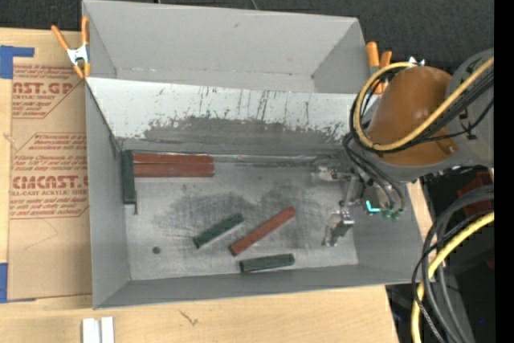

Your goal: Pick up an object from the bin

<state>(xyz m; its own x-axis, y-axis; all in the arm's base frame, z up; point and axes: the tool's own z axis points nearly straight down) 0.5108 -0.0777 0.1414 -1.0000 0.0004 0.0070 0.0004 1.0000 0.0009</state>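
The grey metal bin [108, 173] stands on a light wooden desk [265, 317]. The arm comes in from the right, with its rounded orange wrist cover [405, 112] and loops of yellow and black cable [369, 104] above the bin's right wall. Below the cover, the end effector [336, 230] hangs low over the right part of the bin floor. It is above bare, scuffed metal and close to the right wall. I cannot tell whether the end effector is open or closed, because its metal parts blur together at this angle.

The thing nearest to it is a slim reddish-brown wooden bar [263, 230]. This bar lies slanted on the floor a little right of centre. Its raised right end points toward the end effector but is apart from it.

Just left of that bar, a slim dark green bar [218, 230] lies at much the same slant, near it but not touching. A shorter dark green bar [267, 262] lies almost level near the front wall, below the reddish-brown one.

Well apart from these, in the back left corner of the floor, a long reddish-brown flat block [173, 165] lies along the foot of the back wall. A dark green strip [128, 177] lies along the left wall, at a right angle to the block's left end.
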